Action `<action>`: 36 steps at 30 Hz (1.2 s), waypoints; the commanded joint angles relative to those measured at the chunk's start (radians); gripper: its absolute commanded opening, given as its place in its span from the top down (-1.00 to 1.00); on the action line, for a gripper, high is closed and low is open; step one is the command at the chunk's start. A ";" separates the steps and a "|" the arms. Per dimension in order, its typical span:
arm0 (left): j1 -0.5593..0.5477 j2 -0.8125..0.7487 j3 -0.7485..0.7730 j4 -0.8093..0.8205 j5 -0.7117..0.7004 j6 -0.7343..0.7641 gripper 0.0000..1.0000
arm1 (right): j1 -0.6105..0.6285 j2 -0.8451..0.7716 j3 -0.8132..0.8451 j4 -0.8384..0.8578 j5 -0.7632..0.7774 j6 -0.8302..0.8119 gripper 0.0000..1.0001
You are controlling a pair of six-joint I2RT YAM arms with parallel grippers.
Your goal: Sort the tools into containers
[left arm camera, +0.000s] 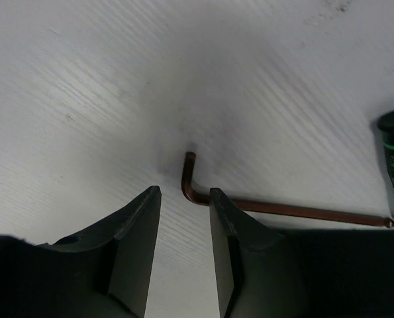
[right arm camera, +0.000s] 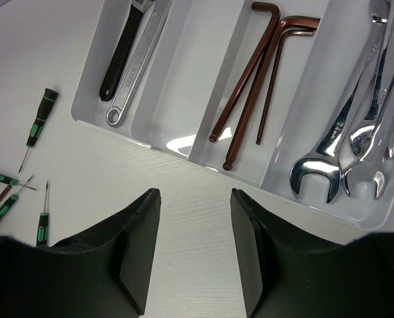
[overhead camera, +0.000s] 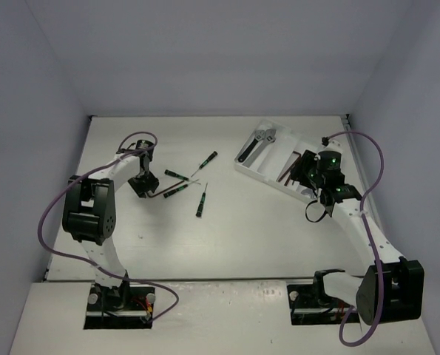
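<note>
Tools (overhead camera: 201, 201) lie in two groups on a white table (overhead camera: 227, 244) closed in by pale bluish-grey walls (overhead camera: 205, 59). In the overhead view, left of centre, four thin green-and-black screwdrivers (overhead camera: 177, 175) are scattered loose, and the left gripper (overhead camera: 144, 186) hangs low just beside them. At the upper right sits the white tray (overhead camera: 258, 171), partly covered by the right arm.

The right wrist view looks straight into the tray. From left to right, a black-handled adjustable wrench (right arm camera: 138, 63) lies in the first compartment. Three reddish-brown hex keys (right arm camera: 246, 79) lie in the third, and silver open-end wrenches (right arm camera: 355, 126) fill the last. The right gripper (right arm camera: 195, 199) is partly open and carries nothing. It hovers over the tray.

Only the left wrist view shows the loose hex key (left arm camera: 283, 211) clearly. It lies flat on the table, with its bend between the two fingers. The left claw is parted and empty. One screwdriver's handle shows at the right edge of that frame.
</note>
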 commanded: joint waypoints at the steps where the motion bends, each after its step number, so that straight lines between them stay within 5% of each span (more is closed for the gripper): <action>1: 0.039 -0.034 0.020 0.010 -0.026 -0.009 0.36 | 0.008 -0.030 -0.006 0.044 -0.038 -0.019 0.12; 15: 0.049 0.049 0.003 0.056 0.069 0.062 0.38 | 0.008 -0.020 -0.017 0.044 -0.042 -0.024 0.11; 20: 0.052 0.051 -0.024 0.052 0.072 0.071 0.82 | 0.009 -0.028 -0.022 0.043 -0.045 -0.019 0.11; 22: 0.054 0.030 -0.037 0.053 0.073 0.079 1.00 | 0.011 -0.043 -0.018 0.044 -0.034 -0.025 0.11; 36: 0.002 -0.265 0.037 0.050 0.060 0.307 1.00 | 0.201 -0.016 0.127 0.047 -0.058 -0.191 0.13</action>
